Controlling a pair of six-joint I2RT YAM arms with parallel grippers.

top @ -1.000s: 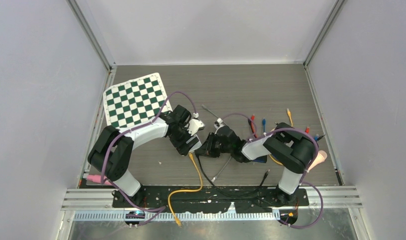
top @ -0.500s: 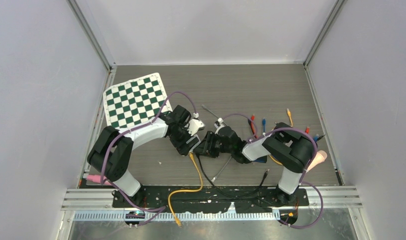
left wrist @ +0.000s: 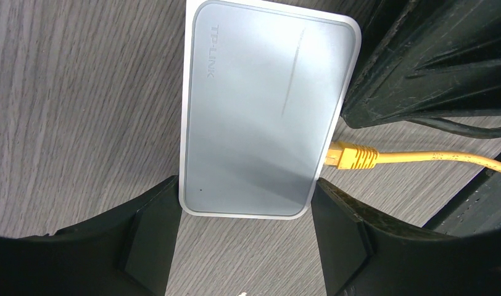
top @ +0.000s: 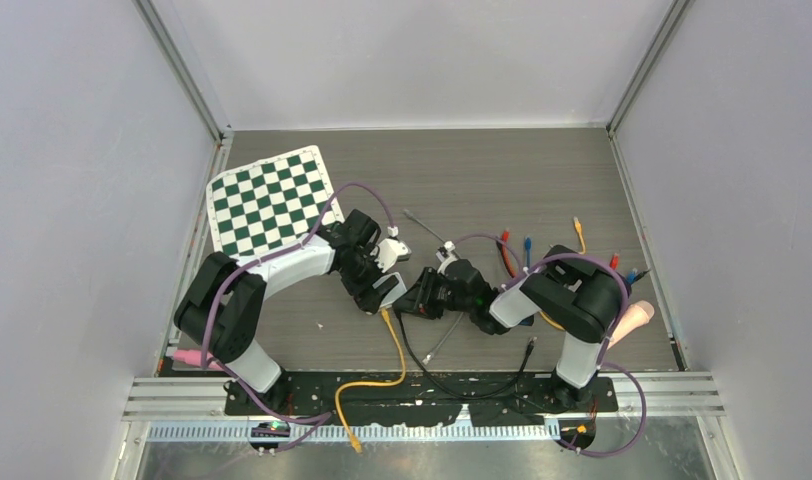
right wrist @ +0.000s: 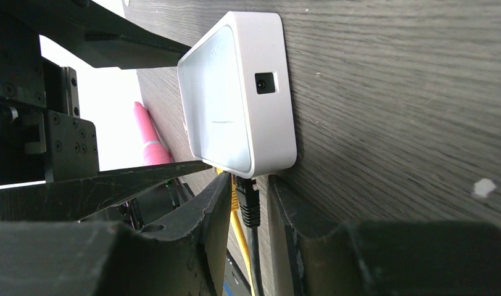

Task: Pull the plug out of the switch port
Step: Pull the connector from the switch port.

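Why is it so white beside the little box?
Right wrist view: the background beyond the switch is blown out to blank white, and the fingers show as dark shapes. Left wrist view: a soft sheen on the switch. Top view: even light.

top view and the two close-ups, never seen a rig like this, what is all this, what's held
A robot's left arm and right arm are bolted at the near edge of a table. The top view looks down on them; each close-up comes from a wrist camera. The left claw grips a white switch by its sides, flat on the table. A yellow plug and a black plug sit in its ports. The right claw straddles the black plug; whether it pinches is unclear. A checkerboard and loose coloured cables lie there.
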